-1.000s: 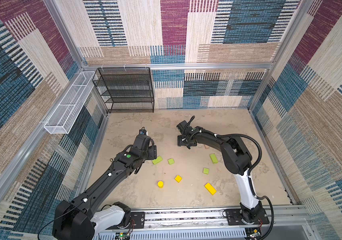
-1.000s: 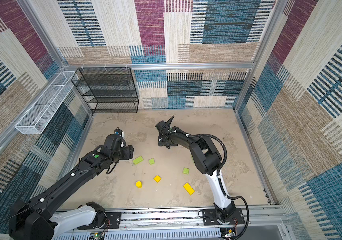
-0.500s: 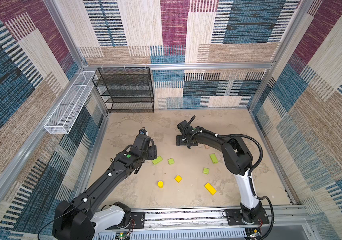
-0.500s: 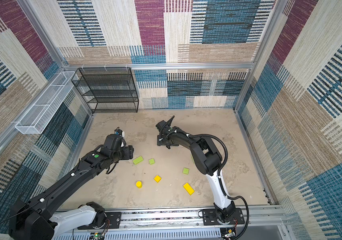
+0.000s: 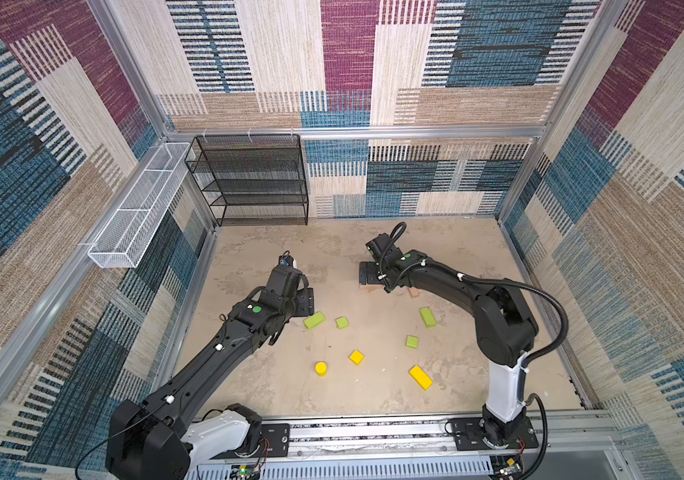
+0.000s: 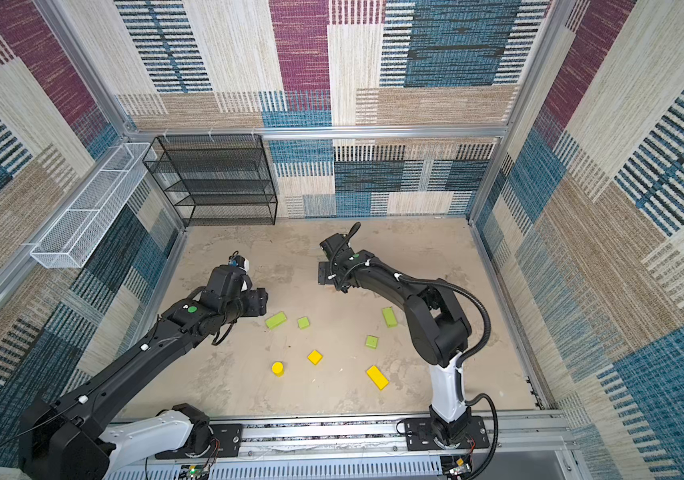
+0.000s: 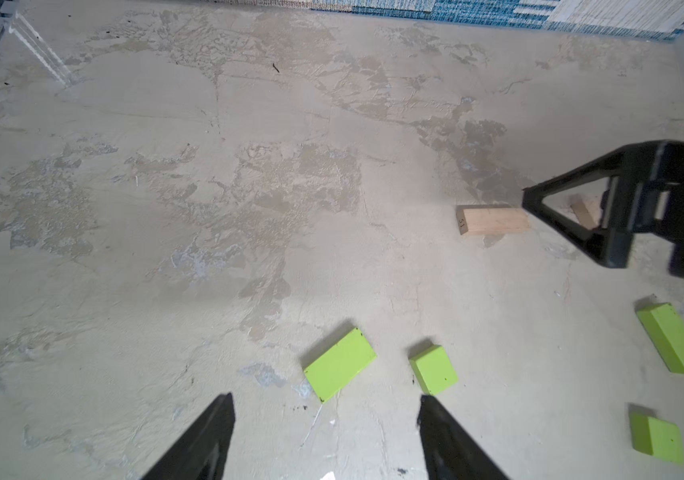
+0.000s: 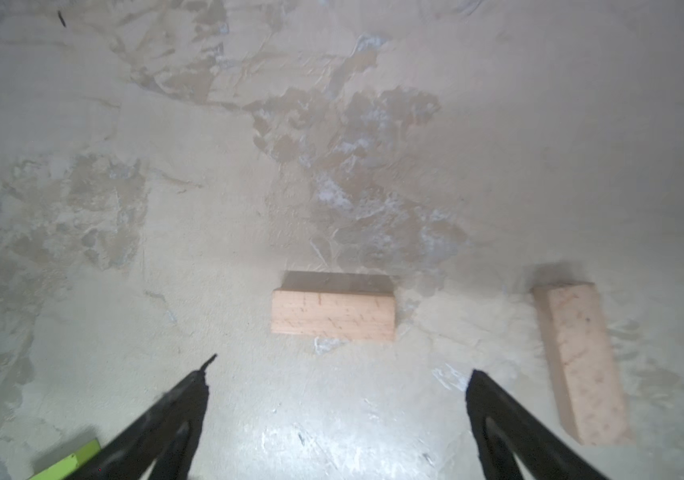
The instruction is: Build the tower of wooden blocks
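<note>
The wood blocks all lie singly on the sandy floor, and no tower is in view. My right gripper hangs open just above a tan plank, with nothing between its fingers. A second tan plank lies beside it. My left gripper is open and empty over a long lime-green block and a green cube. In both top views, another long green block, a green cube, a yellow cylinder, a yellow cube and a yellow bar lie nearer the front.
A black mesh shelf stands at the back left against the wall. A white wire basket hangs on the left wall. Patterned walls close in the floor, and the arms' rail runs along the front.
My right gripper's jaws have spread wider over the tan plank. The left arm and the blocks have not moved.
</note>
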### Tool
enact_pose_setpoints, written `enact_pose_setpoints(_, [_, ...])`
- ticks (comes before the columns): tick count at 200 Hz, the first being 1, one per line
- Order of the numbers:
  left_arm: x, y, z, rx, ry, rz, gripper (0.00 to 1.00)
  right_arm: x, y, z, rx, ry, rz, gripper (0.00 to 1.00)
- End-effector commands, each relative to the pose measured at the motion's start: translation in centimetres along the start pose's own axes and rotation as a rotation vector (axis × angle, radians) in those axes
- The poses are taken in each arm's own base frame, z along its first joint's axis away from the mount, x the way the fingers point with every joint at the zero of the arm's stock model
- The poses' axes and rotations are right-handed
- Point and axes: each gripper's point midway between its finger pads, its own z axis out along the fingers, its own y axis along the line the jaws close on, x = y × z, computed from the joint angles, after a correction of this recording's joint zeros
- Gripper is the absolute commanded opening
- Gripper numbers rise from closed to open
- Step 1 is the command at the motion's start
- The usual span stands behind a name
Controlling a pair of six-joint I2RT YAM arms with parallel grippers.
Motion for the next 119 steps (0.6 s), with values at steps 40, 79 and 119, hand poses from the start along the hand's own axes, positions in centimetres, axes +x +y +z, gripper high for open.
enact_pose_setpoints(40, [0.1,-0.4,0.1,0.011,0.024,0.022,0.72,-0.4,-6.0,-2.4,-0.002,-0.071,0.042,0.94])
enact_pose_setpoints(79, [0.1,-0.5,0.3,0.013,0.034,0.013,0.72,2.1,-8.9,-1.9,-0.030,-0.055,0.111,0.93])
enact_pose_setpoints(119, [0.2,-0.6,0.4,0.016,0.044,0.004,0.71,3.7,-10.9,0.0,-0.050,-0.023,0.147,0.92])
